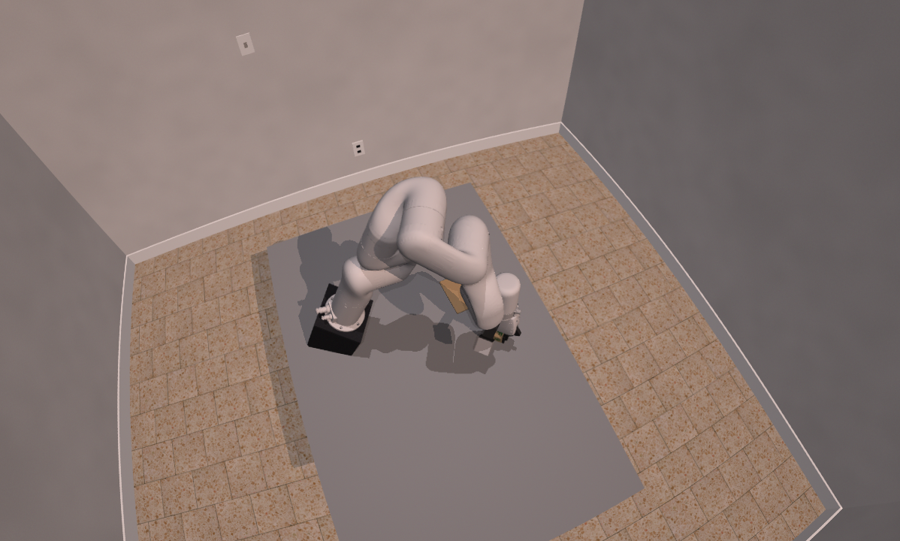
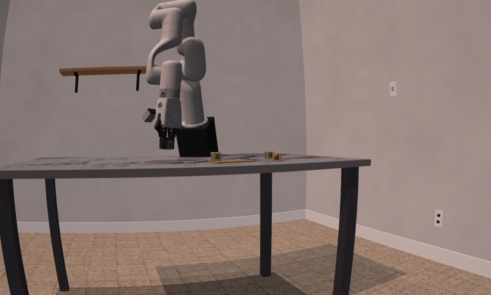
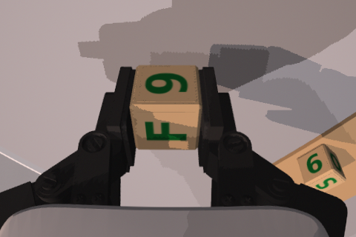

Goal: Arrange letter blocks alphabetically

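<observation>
My gripper (image 3: 167,88) is shut on a wooden block (image 3: 165,108) that shows a green F toward the wrist camera and a 9 on the far face. It hangs above the table; the exterior view shows it too (image 2: 167,144), left of the mat. The thin tan mat (image 2: 229,160) lies on the table, and one corner shows in the wrist view (image 3: 322,158). A block with a 4 on its side (image 2: 215,156) stands on the mat; the wrist view shows it with a 6 and an S (image 3: 320,169). Two more blocks, marked B (image 2: 269,155) and P (image 2: 276,157), sit beyond the mat to the right.
The black robot base (image 2: 196,137) stands behind the gripper. In the top view the arm (image 1: 439,255) hides most of the mat (image 1: 453,294) and the blocks. A wall shelf (image 2: 102,70) hangs behind the arm.
</observation>
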`<move>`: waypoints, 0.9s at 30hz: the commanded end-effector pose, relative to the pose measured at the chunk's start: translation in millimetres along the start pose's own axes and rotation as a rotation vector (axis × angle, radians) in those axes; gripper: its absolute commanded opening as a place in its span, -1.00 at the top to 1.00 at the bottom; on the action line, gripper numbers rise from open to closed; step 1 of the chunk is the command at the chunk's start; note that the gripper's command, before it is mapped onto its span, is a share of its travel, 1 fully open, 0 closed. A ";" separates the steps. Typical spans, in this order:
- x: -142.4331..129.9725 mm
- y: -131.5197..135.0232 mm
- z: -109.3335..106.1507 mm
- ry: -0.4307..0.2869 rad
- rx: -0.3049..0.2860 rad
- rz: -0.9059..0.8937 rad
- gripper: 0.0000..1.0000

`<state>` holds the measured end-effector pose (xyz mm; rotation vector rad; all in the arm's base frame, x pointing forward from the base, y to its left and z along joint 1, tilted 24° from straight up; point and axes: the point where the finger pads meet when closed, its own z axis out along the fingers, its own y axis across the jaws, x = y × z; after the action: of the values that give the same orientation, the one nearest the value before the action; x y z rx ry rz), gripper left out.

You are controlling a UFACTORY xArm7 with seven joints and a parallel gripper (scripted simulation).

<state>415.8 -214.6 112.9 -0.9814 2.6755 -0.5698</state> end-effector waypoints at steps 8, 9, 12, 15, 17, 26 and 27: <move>-0.2 -2.2 -32.8 -0.027 -0.040 -0.004 0.47; -0.1 -2.3 -35.9 -0.026 -0.040 -0.004 0.47; 0.0 -2.5 -38.7 -0.027 -0.040 -0.004 0.47; 0.2 -2.7 -46.1 -0.026 -0.040 -0.004 0.47; 0.3 -2.9 -49.5 -0.026 -0.040 -0.004 0.47; 0.3 -3.0 -53.1 -0.027 -0.040 -0.004 0.47; 0.3 -3.0 -53.1 -0.027 -0.040 -0.004 0.47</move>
<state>399.0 -201.7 159.5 -0.9932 2.6839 -0.5161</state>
